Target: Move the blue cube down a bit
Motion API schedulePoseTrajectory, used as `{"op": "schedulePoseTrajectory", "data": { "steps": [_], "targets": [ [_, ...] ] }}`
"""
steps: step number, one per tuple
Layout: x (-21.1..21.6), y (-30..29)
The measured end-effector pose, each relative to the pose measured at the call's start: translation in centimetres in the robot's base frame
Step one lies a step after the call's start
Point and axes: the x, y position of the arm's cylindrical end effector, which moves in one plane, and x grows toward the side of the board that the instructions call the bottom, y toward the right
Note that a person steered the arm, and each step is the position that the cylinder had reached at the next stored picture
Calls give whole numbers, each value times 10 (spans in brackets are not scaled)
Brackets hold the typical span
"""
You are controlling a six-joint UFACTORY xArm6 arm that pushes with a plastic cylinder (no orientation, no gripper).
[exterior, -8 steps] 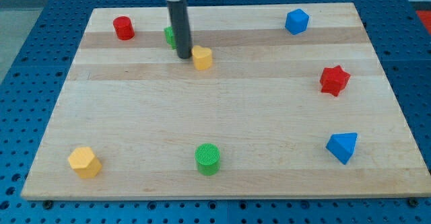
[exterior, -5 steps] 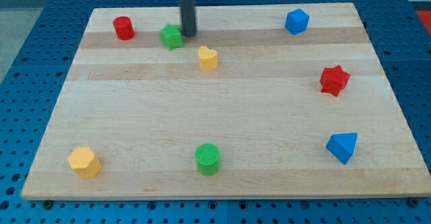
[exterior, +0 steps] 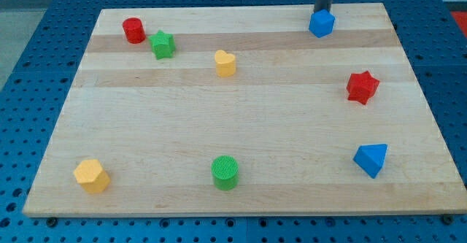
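The blue cube [exterior: 321,23] sits near the top right of the wooden board [exterior: 233,133]. My tip [exterior: 324,9] is at the board's top edge, just above the blue cube's top side and touching or almost touching it. Only the rod's lower part shows.
A red cylinder [exterior: 133,30] and a green star [exterior: 163,44] sit at the top left. A yellow heart [exterior: 225,63] lies right of them. A red star [exterior: 362,87] and a blue pyramid [exterior: 371,159] are at the right. A green cylinder [exterior: 225,172] and a yellow hexagon [exterior: 91,176] are at the bottom.
My tip has left the yellow heart and green star and swept right along the top edge to just above the blue cube. The green star has shifted left.
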Motion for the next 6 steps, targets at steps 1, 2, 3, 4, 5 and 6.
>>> {"op": "schedulePoseTrajectory", "data": {
  "steps": [1, 2, 3, 4, 5, 6],
  "targets": [
    [41, -28],
    [41, -28],
    [33, -36],
    [33, -37],
    [35, -35],
    [59, -13]
  ]
}}
